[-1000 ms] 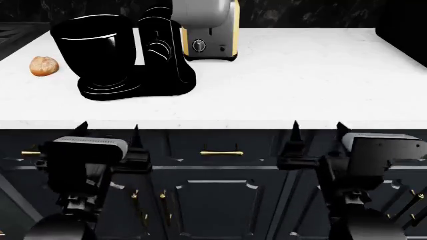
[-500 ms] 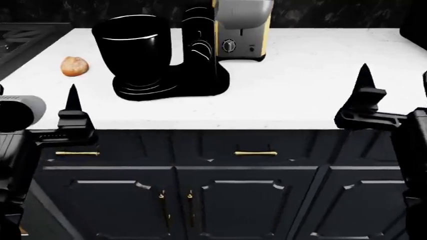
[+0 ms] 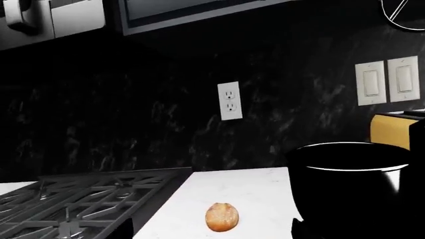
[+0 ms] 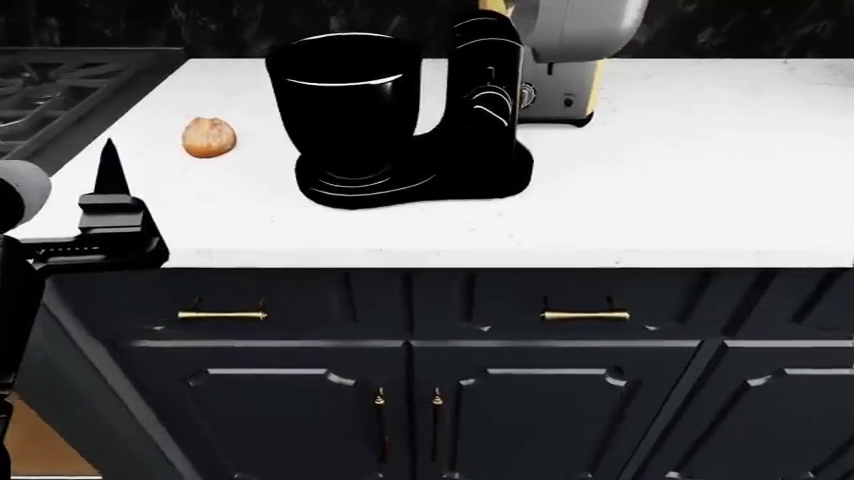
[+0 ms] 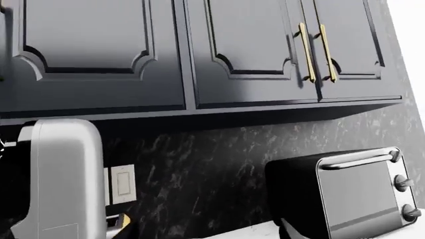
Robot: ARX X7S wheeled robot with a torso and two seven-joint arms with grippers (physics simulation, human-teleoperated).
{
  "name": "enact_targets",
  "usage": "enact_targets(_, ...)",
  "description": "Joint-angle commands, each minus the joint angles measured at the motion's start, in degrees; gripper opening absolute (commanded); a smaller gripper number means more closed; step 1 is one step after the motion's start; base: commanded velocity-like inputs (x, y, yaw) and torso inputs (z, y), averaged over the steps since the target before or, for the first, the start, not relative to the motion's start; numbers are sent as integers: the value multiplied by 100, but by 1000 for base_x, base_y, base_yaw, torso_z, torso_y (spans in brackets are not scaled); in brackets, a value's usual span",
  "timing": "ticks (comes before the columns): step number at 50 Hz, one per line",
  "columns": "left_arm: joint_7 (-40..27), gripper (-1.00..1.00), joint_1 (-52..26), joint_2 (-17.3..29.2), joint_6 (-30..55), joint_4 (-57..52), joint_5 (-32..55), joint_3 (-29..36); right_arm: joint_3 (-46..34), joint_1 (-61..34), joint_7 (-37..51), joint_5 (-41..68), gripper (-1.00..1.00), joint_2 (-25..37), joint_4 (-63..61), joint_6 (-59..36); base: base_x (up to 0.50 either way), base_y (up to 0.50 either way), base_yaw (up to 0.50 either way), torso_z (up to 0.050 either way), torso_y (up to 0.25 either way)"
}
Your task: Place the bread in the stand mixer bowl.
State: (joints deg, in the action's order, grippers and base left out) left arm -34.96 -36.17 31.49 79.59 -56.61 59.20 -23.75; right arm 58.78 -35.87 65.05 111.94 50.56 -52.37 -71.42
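The bread [image 4: 207, 137] is a small golden-brown roll lying on the white counter [image 4: 694, 180], just left of the stand mixer bowl [image 4: 344, 95], a large glossy black cylinder on the black mixer. In the left wrist view the bread [image 3: 222, 217] lies straight ahead, with the bowl [image 3: 352, 189] beside it. My left gripper [image 3: 212, 236] is open and empty, short of the bread. One of its fingers [image 4: 110, 170] shows at the counter's front left edge. My right gripper [image 5: 202, 235] is open and empty, out of the head view, facing the backsplash.
A silver-and-gold toaster [image 4: 567, 55] stands behind the mixer. Stove grates [image 4: 54, 85] lie left of the counter and show in the left wrist view [image 3: 79, 204]. A black toaster oven [image 5: 345, 191] sits under the wall cabinets. Dark cabinet doors [image 4: 427, 400] are below the counter.
The head view has swung left, so the mixer and bread sit further right in it. My left gripper has moved to the frame's left edge. My right gripper has left the head view.
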Motion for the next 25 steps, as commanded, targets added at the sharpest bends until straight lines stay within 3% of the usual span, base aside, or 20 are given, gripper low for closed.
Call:
enact_targets(1,-204,100,12,96,-66,3,227,-61,286,44,350,726,100,261,71,135,500,0,0,0,0)
enact_targets(25,-299,100,97,260,-361,179,262,80,205,46,307,746,100,281,55,282,500,0,0,0,1)
